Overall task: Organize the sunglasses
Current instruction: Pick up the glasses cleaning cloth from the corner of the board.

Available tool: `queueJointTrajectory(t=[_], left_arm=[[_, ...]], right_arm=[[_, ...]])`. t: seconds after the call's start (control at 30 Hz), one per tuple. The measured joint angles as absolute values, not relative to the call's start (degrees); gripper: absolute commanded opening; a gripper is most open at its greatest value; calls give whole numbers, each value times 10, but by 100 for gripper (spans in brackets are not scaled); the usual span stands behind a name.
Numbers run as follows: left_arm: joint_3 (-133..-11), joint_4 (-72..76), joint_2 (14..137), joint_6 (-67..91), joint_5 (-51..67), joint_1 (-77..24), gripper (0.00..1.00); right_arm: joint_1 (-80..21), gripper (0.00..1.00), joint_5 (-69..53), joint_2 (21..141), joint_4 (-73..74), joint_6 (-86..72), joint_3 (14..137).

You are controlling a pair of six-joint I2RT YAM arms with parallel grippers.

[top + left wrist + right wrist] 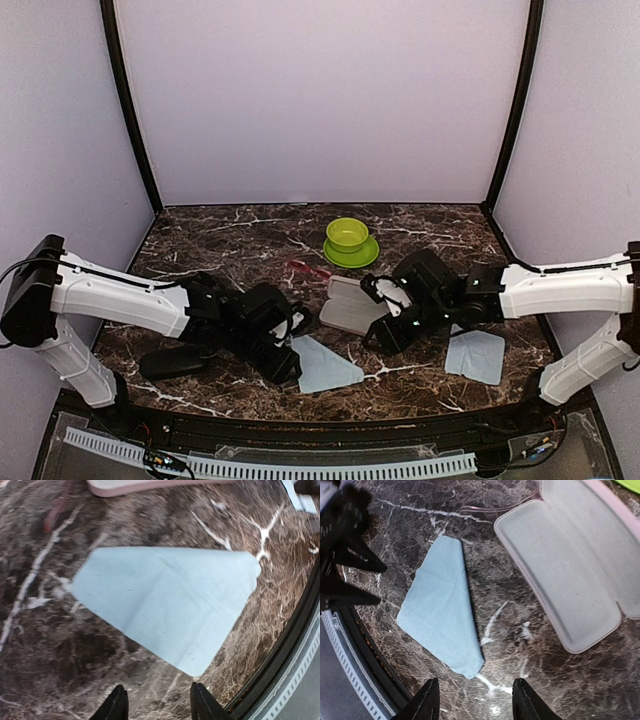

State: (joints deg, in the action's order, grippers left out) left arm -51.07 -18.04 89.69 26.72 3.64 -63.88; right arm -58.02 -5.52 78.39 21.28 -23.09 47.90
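The red-framed sunglasses (308,268) lie on the marble table behind the open pink case (350,303). One thin red arm shows in the right wrist view (490,507) and blurred in the left wrist view (55,515). The black-framed pair is not visible in any view. My left gripper (288,362) is open and empty, low over the near corner of a light blue cloth (165,605). My right gripper (385,335) is open and empty over bare marble between that cloth (442,610) and the pink case (575,565).
A black oblong case (175,362) lies by the left arm. A green bowl on a green saucer (348,240) stands at the back centre. A second blue cloth (475,355) lies at the right. The table's front rim (280,665) is close to both grippers.
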Motion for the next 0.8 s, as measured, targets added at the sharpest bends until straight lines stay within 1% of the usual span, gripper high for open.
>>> queueJointTrajectory(t=[0.2,0.4,0.6,0.7,0.8], left_arm=[[-479,-161,822,302,27,-548,49],[-470,-148,790,311,21,-469,54],[-470,-146,760,304,20,-404,55],[-470,-145,743,299,20,-386,55],[-470,-145,732,293,23,-382,56]], right_arm=[[-637,51,-61,853,174,-295,502],[-702,53,-32,1001,184,-310,617],[-750,48,4,1094,239,-303,741],[-766,45,26,1134,270,-295,802],[-778,44,43,1162,297,-290,832]])
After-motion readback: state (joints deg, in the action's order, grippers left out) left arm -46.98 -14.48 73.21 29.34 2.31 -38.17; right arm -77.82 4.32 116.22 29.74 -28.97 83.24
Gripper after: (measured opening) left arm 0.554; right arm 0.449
